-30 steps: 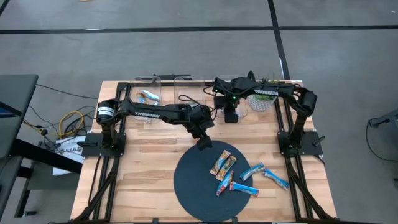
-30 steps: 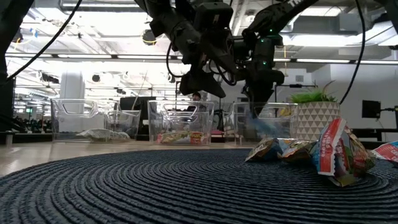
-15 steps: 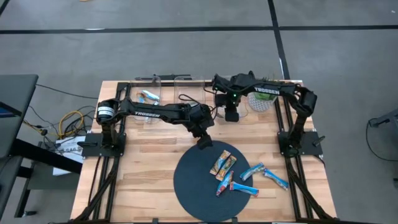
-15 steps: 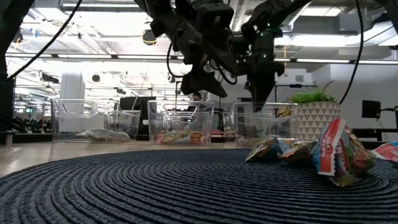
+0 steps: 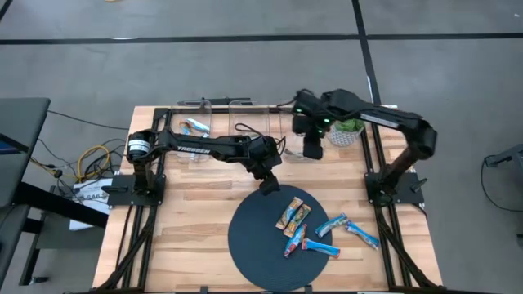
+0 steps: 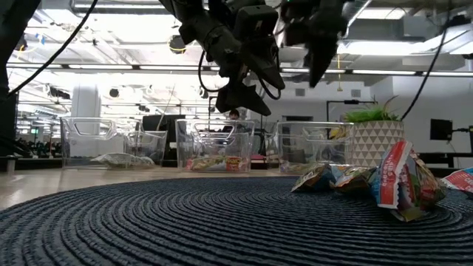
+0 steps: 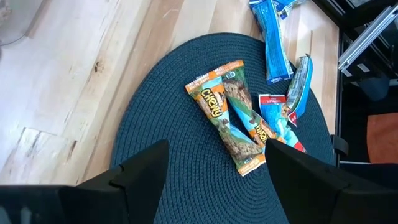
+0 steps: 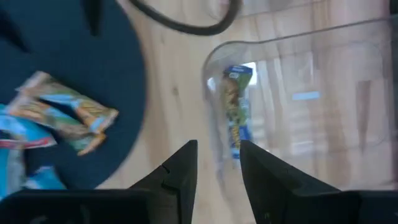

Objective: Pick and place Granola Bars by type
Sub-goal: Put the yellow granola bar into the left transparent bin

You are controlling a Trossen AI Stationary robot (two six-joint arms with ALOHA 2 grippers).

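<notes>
Granola bars [image 5: 309,229] lay in a loose cluster on the round dark woven mat [image 5: 253,245], toward its three o'clock side, with two blue ones [image 5: 350,229] spilling off the rim onto the wooden table [image 5: 188,212]. Two orange-and-green bars [image 7: 227,112] sat side by side nearest the mat's centre; the word "Chewy" read clearly on one wrapper in the left wrist view, and a blue-and-red bar [image 7: 278,121] touched them on the far side. One more multicoloured bar [image 8: 235,112] rested inside a clear plastic bin [image 8: 298,99] at the table's twelve o'clock edge; its printing was too blurred to read. Another bin [image 5: 196,126] toward eleven o'clock held a blue wrapper.

Over the mat's twelve o'clock rim hung the left gripper [image 5: 268,186], fingers spread wide and empty, with the bars below it in its wrist view. "TROSSEN" ran in white along the left arm [image 5: 196,149]. The right gripper [image 5: 311,150] hovered above the bin with the multicoloured bar, its fingers [image 8: 180,171] a narrow gap apart and holding nothing. A small potted plant [image 5: 347,131] stood just beside it at one o'clock.
</notes>
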